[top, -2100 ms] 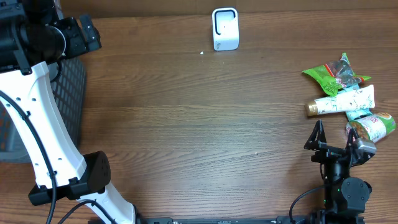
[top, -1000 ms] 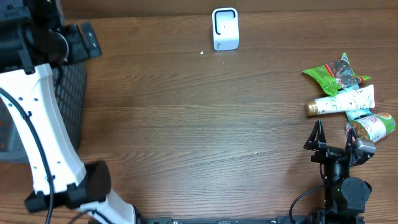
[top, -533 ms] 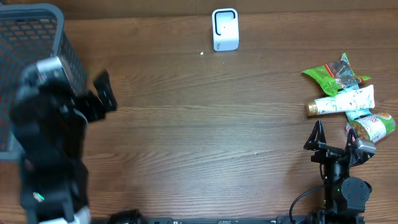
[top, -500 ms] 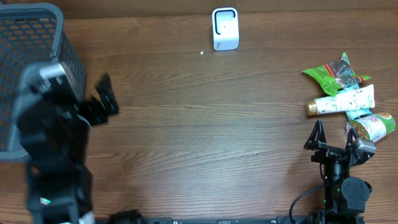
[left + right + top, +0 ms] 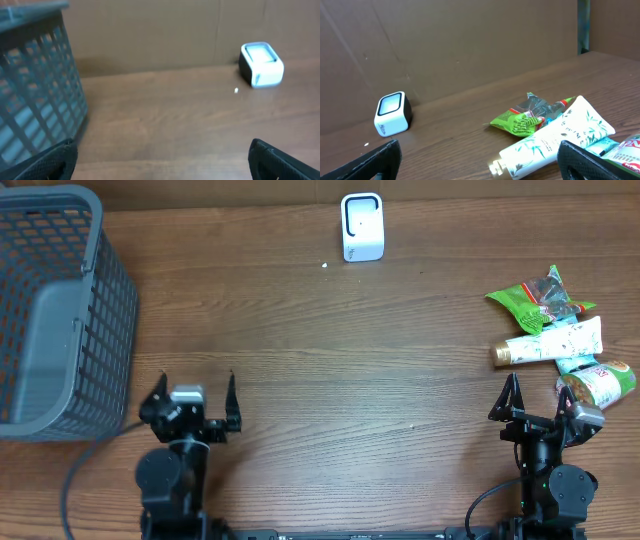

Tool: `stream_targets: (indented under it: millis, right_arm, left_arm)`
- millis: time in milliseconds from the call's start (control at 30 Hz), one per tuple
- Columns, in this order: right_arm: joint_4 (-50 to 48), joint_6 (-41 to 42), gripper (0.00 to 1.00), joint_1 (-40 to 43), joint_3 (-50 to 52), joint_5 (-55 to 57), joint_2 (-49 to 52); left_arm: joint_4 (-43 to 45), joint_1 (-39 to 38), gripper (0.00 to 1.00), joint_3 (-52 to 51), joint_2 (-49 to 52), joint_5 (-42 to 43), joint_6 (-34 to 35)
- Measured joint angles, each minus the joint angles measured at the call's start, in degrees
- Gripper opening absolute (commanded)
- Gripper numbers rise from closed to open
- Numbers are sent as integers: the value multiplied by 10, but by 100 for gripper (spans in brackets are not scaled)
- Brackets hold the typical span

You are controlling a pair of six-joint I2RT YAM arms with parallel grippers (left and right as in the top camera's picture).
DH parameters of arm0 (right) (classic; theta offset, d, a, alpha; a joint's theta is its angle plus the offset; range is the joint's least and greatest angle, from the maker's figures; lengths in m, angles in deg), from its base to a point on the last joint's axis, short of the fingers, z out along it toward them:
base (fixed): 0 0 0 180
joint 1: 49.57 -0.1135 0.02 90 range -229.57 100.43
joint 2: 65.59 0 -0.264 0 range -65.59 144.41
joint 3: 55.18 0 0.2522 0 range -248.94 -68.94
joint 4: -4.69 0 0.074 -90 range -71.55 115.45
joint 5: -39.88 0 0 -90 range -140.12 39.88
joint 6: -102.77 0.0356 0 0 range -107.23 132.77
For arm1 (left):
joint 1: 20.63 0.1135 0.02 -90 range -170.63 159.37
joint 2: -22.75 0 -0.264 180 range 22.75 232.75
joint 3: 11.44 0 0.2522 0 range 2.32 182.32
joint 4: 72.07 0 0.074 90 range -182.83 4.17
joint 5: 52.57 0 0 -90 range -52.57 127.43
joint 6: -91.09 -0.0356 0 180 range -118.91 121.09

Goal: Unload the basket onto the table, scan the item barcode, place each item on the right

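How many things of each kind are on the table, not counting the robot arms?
grey basket: 1
white scanner: 1
green packet: 1
white tube: 1
green-labelled container: 1
light blue packet: 1
Total: 6, as far as the overlapping pile on the right lets me tell.

The left arm was moving and the right arm sat still at the desk's [image 5: 350, 380] near edge, left end effector [image 5: 196, 388] and right end effector [image 5: 540, 394] upright, jaws spread wide.

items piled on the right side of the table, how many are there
4 clear: green packet farthest back, white tube in the middle with a light blue packet under it, container at the front; others may hide beneath.
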Motion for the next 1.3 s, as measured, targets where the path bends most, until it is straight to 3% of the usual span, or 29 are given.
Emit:
stream_targets:
  millis: [400,1300]
  right_arm:
    - [0,0,100,0,0,0,0]
    - [0,0,100,0,0,0,0]
  left_arm:
    - [-16,0,100,-103,-133,-1,-36]
    - [-15,0,100,-104,-143,-3,-45]
